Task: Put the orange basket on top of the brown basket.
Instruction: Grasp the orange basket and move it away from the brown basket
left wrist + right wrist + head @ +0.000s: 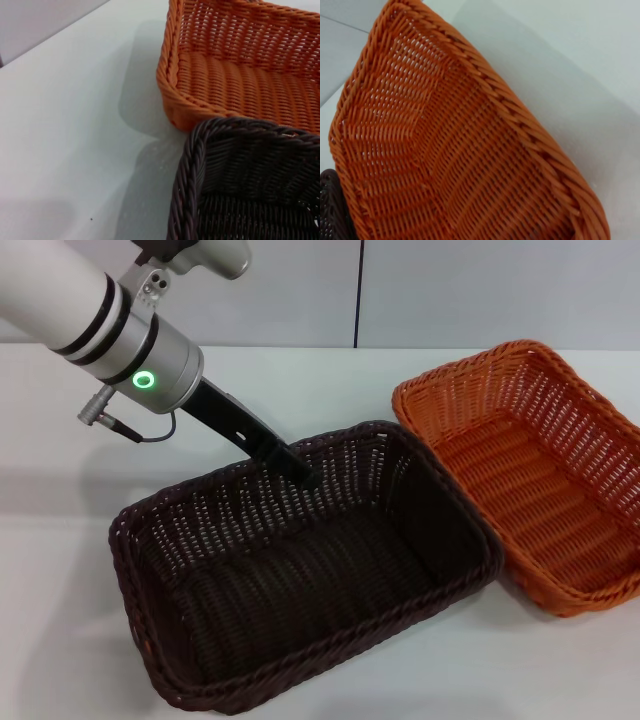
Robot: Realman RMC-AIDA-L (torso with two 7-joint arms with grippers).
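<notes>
The brown basket (pixel 320 580) sits on the white table in the middle of the head view, open side up and empty. The orange basket (pixel 540 470) stands right beside it on its right, also empty, their near walls close together or touching. My left gripper (pixel 300 472) reaches down from the upper left to the far rim of the brown basket. The left wrist view shows a brown basket corner (pixel 240 170) against the orange basket (pixel 240 75). The right wrist view looks into the orange basket (pixel 445 150), with a bit of the brown basket (pixel 330 210) at the edge. My right gripper is out of view.
The white table (pixel 60 540) carries both baskets. A grey wall with a dark vertical seam (pixel 357 290) stands behind the table's far edge. The orange basket reaches the right border of the head view.
</notes>
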